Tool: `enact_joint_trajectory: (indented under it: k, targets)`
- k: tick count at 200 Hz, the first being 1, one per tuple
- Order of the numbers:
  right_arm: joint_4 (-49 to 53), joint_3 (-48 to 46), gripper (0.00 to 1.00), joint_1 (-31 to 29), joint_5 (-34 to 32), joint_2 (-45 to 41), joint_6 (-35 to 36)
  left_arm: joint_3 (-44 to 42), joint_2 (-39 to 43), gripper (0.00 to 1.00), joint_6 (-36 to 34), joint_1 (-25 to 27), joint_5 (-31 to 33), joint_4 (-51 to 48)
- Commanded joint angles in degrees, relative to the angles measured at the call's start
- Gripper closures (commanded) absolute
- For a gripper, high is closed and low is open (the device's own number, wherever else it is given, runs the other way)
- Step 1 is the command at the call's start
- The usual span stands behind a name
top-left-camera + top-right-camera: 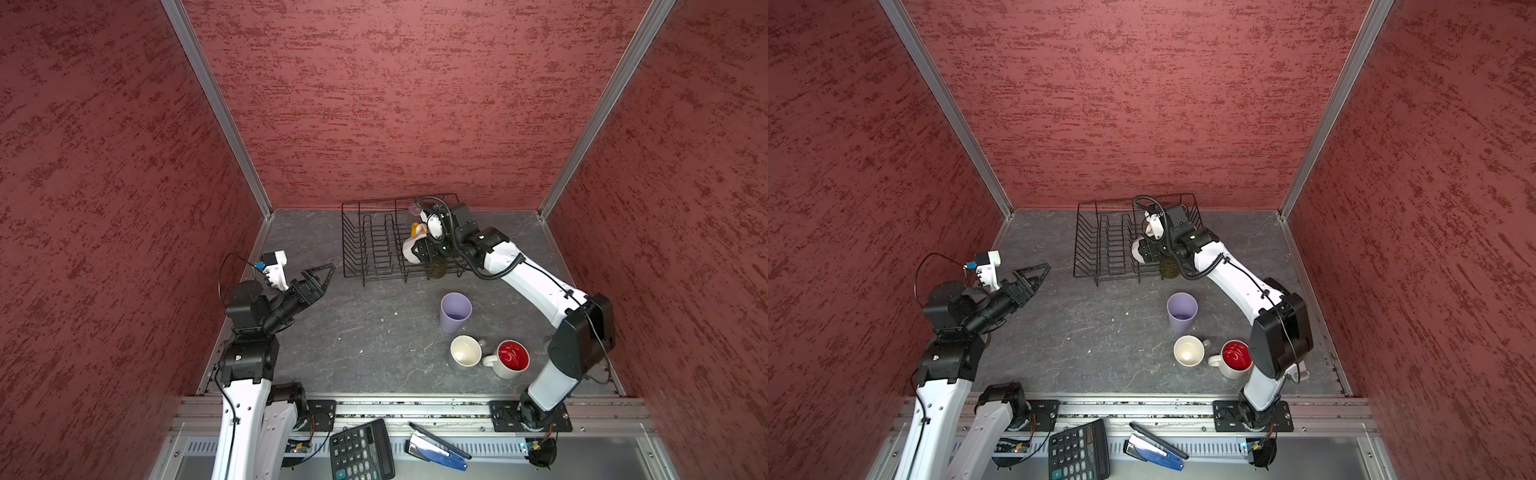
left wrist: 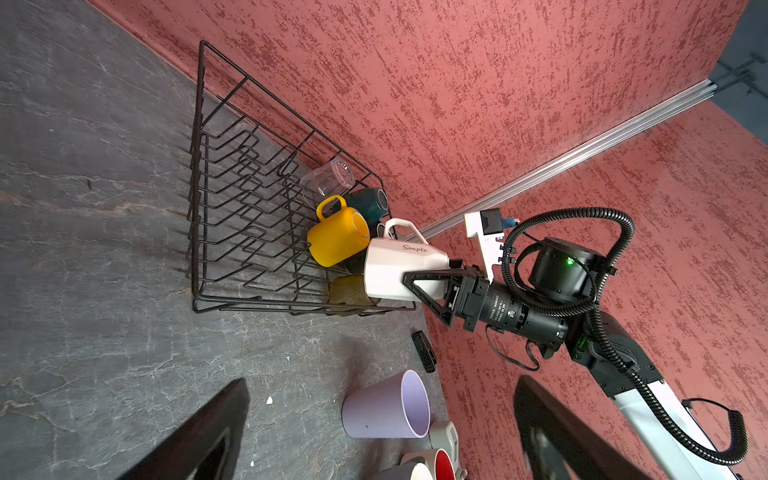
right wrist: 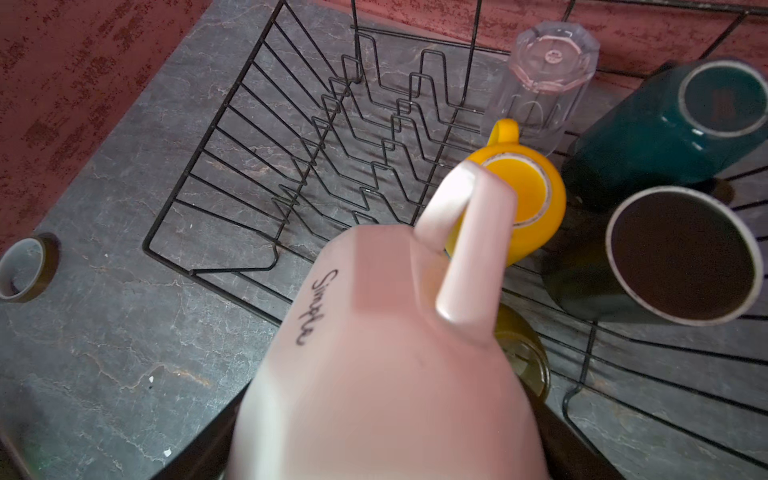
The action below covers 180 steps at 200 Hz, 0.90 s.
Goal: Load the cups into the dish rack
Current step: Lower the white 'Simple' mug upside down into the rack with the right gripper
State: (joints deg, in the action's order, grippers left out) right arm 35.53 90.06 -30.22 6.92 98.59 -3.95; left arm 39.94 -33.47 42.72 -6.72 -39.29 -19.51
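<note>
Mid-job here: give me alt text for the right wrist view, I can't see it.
A white mug lettered "Simple" fills the foreground, gripped by dark jaws barely in view, over the black wire dish rack. Beyond it in the rack sit a yellow mug, clear glass, teal mug and black mug, bases up; an olive glass shows beneath.

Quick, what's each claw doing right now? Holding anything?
Left gripper: open, holding nothing.
Right gripper: closed on the white "Simple" mug, over the dish rack.
</note>
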Motion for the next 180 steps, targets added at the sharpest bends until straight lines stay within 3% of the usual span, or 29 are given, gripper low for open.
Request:
enact_joint_trajectory:
  k: [1,180]
  targets:
    - [-4.7,3.5,1.00,0.2,-2.3,0.4,2.3,-0.6,0.4,0.00,-1.2,-0.7,-0.4,-0.1]
    - [-3.1,8.7,1.00,-0.1,-6.9,12.3,11.9,-2.4,0.0,0.00,-0.2,-1.7,-1.9,0.9]
